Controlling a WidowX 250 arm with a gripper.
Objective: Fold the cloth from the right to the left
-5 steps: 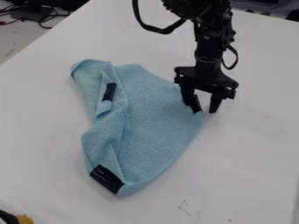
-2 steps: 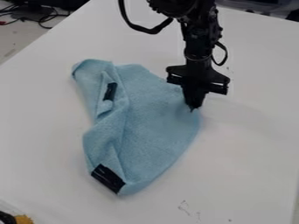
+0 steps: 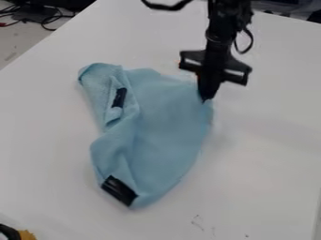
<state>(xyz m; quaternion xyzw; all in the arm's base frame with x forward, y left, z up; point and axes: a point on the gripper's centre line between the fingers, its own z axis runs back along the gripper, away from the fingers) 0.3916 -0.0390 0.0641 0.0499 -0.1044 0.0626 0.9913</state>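
Blue cloth lies left of frame centre on counter; jaws pinched shut on its upper-right edge. Lifting step seems in hand; next, carry edge leftward over rest.

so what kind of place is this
Probably a robotics lab or workshop: a black robot arm's gripper hangs over a plain white table at a light blue cloth, and loose cables lie beyond the table's far left edge.

1 cloth, 2 black patches, 1 hand, 1 table
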